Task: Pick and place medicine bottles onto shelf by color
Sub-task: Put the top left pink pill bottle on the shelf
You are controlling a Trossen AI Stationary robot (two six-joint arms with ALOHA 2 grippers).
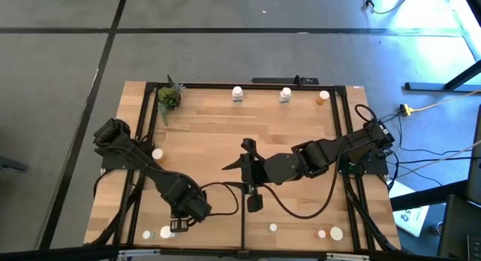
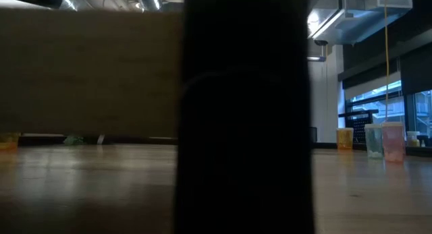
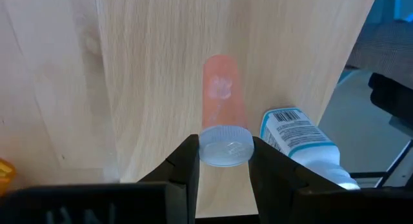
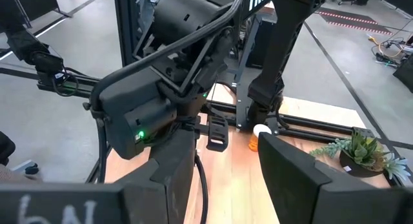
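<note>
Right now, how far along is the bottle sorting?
Looks done: two white bottles and an orange bottle stand along the far edge of the shelf.
In hand: the left gripper has its jaws on the cap of a pale orange bottle.
Left: several loose bottles along the front edge, plus a lone bottle on the left side.
The right gripper hovers open mid-shelf.

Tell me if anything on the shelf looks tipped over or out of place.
No, nothing looks tipped over. By the left gripper, an orange bottle is held upright, its cap between the fingers, and a white labelled bottle stands upright beside it.
</note>
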